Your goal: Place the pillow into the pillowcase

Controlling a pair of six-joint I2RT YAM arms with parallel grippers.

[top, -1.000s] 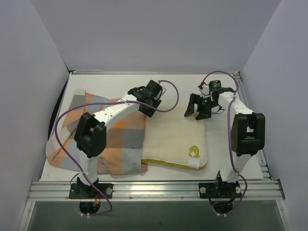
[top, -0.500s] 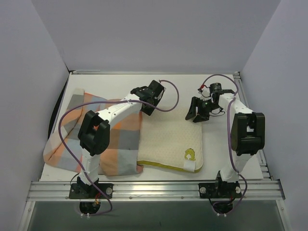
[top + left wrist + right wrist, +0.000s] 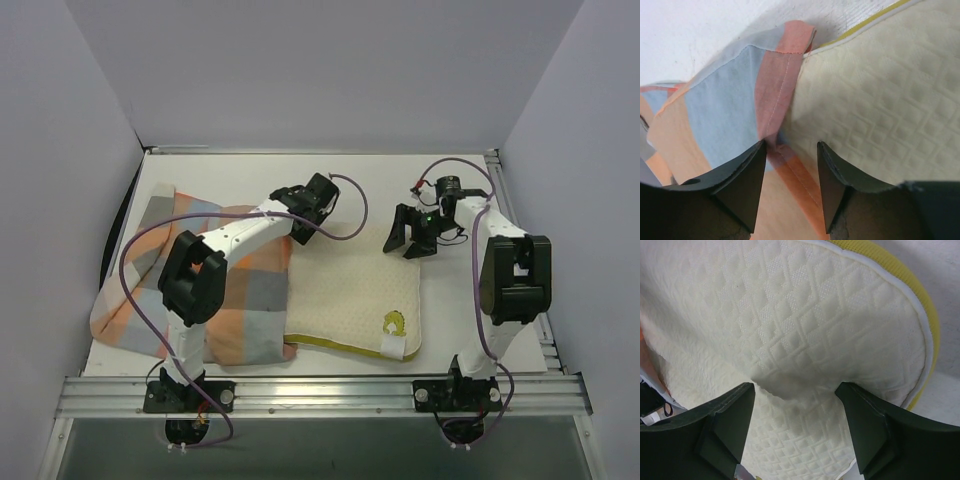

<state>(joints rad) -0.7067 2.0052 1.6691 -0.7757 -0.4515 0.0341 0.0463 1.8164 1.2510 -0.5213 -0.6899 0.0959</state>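
The cream-white dotted pillow (image 3: 350, 290) lies flat at the table's middle, with its yellow edge and small yellow figure toward the front. The checked pillowcase (image 3: 150, 290) lies to its left, its open end meeting the pillow's left side. My left gripper (image 3: 300, 222) hovers at the pillow's far left corner. In the left wrist view it (image 3: 790, 150) is open, with the pillowcase's (image 3: 725, 110) orange hem running between the fingers beside the pillow (image 3: 880, 100). My right gripper (image 3: 408, 245) is open at the far right corner, straddling a raised fold of the pillow (image 3: 805, 310).
The white table surface (image 3: 220, 180) is walled in by grey-lilac panels on three sides. A metal rail (image 3: 320, 392) runs along the near edge, holding both arm bases. Purple cables loop off both arms.
The pillow and pillowcase have shifted a little to the left. The right gripper narrowed on the pillow's corner, then widened again. The left gripper stayed at the hem.
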